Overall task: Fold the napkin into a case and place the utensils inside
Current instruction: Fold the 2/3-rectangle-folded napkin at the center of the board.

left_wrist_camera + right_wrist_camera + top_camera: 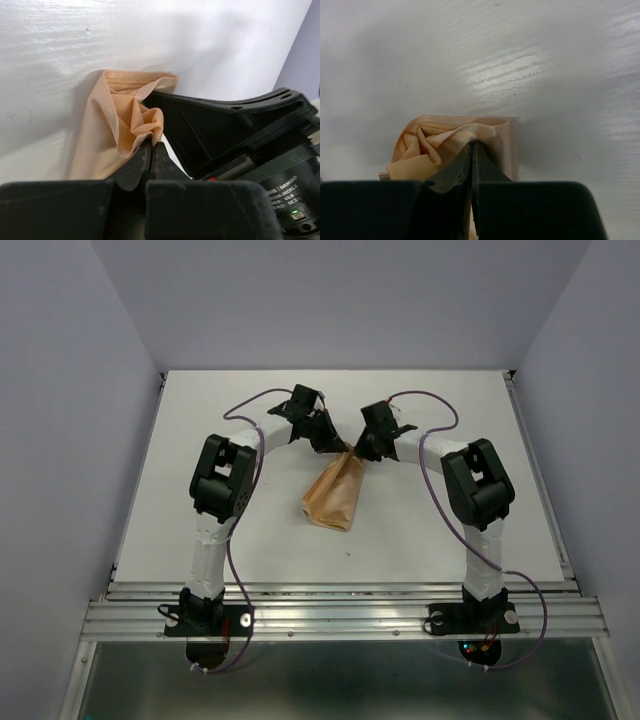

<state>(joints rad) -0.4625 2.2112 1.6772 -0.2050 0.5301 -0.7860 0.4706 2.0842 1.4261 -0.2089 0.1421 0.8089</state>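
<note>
The peach-orange napkin (335, 493) hangs bunched in the middle of the table, its far end lifted between my two grippers. My left gripper (335, 445) is shut on a fold of the napkin's top edge (142, 131). My right gripper (357, 450) is shut on the napkin's hem (477, 131) close beside the left one. The napkin's near end rests on the white table (200, 490). No case shape shows. The utensils are out of view.
White walls stand at the left, right and back of the table. The right gripper's black body (235, 130) fills the right of the left wrist view, close to the left fingers. An aluminium rail (340, 615) runs along the near edge.
</note>
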